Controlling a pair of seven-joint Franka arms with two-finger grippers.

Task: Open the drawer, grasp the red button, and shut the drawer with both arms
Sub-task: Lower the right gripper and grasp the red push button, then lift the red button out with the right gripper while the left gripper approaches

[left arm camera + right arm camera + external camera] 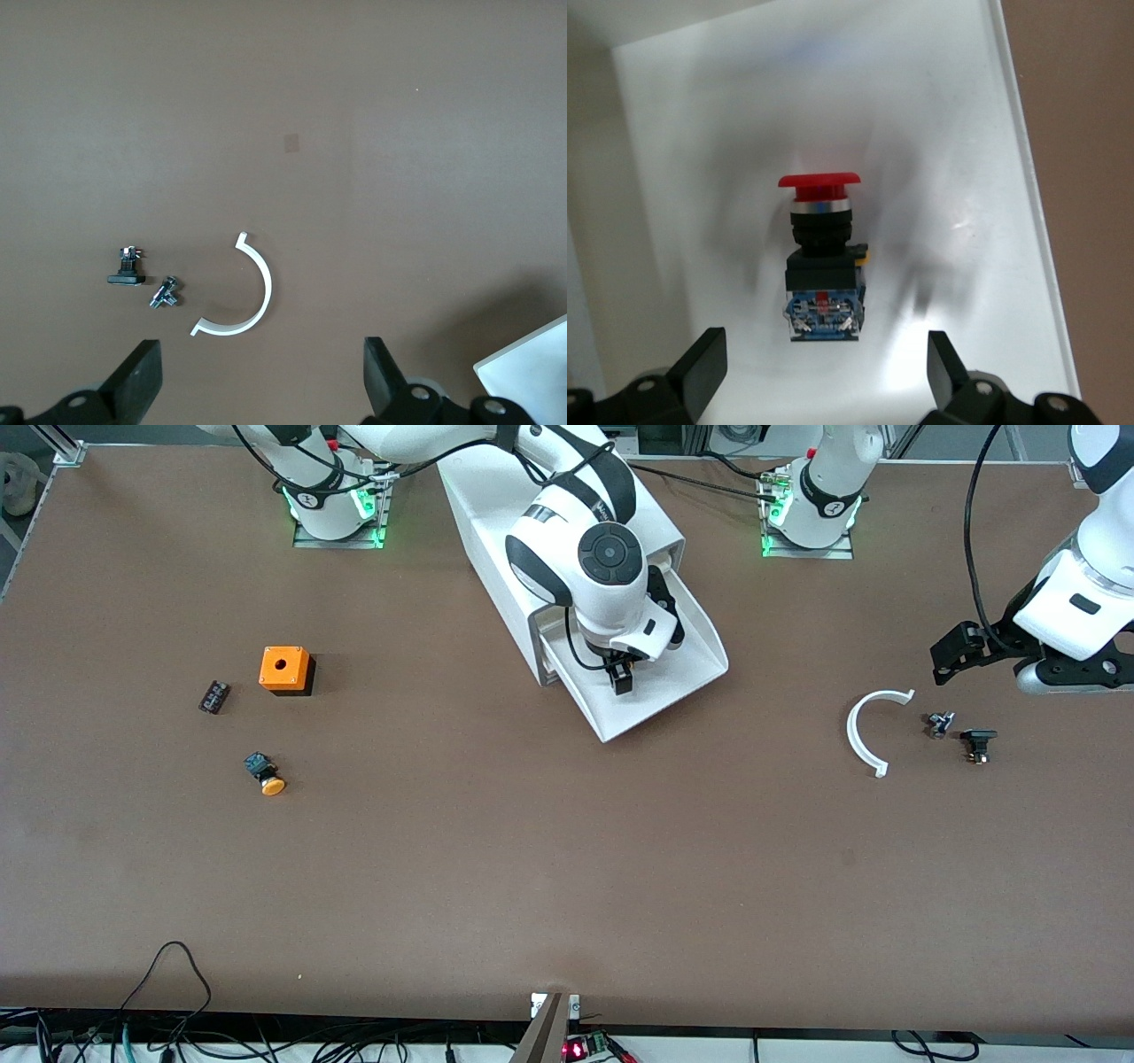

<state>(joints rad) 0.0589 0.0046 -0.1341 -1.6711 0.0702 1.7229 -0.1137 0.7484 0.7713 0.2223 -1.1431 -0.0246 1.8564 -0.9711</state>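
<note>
Right wrist view: the red-capped button (822, 257) lies on its side on the floor of the pulled-out white drawer (948, 133), framed between the spread fingers of the right gripper (824, 372), which hovers directly over it without touching.

In the front view the top drawer (687, 664) juts from the white cabinet (496, 540) toward the camera, and the right arm, reaching from its base at the top of that view, hangs its gripper (622, 677) over the tray. The button itself is hidden there by the arm's wrist.

The left gripper (961, 651) waits in the air at the left arm's end of the table, fingers wide apart and holding nothing, above a white half-ring (866, 731) and two small dark fittings (941, 724) (978, 742).

What could go wrong, as a judgement: the button rests on a rounded cap and a narrow body, so a descent slightly off centre might roll or push it along the smooth tray rather than pinch it. The tray walls stand near the fingers, and a finger catching a wall could shove the drawer or jam. A similar orange-capped button (265, 774) lies on the table toward the right arm's end, nearer the camera than an orange box (285, 670) and a small black part (213, 696); it is well apart from the drawer, so a mix-up looks unlikely.

No readable brand, label or writing shows on the button or cabinet.
</note>
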